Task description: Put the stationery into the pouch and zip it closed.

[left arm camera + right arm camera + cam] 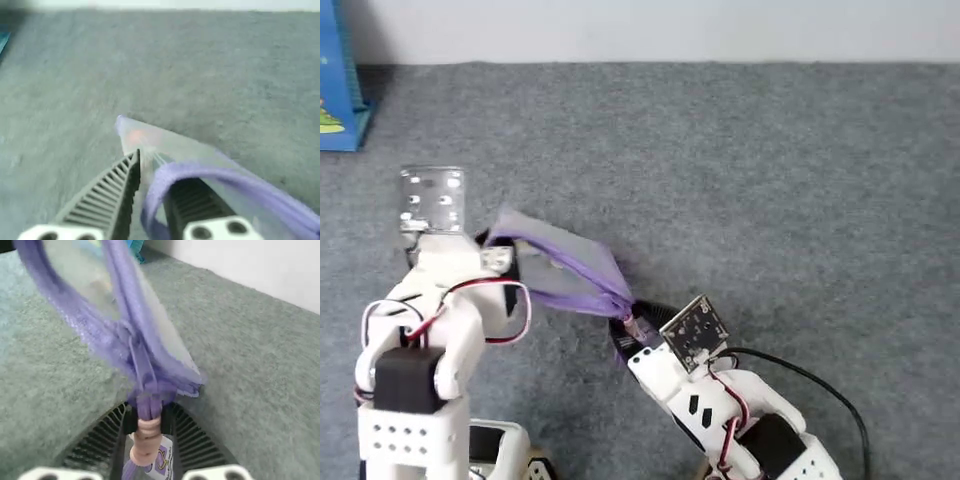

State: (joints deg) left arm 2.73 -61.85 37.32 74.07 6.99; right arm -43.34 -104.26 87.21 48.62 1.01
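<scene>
Closest to my right wrist camera, the right gripper (148, 412) has its two black jaws pinched in on the zip pull (145, 437), a purple strap with a pale pink bead on it. From there the pouch (125, 325) rises away from the jaws. It has clear walls, and its two purple zip edges spread apart farther from the pull, so I read the mouth as open at that end.

On my other arm, the left gripper (154, 170) is nearly closed, with the purple rim at the pouch's opposite end caught between its ribbed fingers. A small orange smudge shows through the clear wall just past the fingertips, but it is too blurred for me to name.

From the high view, the pouch hangs stretched between the two grippers, in front of both arms and over the grey carpet (770, 180). A blue box (335, 95) stands at the far left edge, well apart from the pouch.
</scene>
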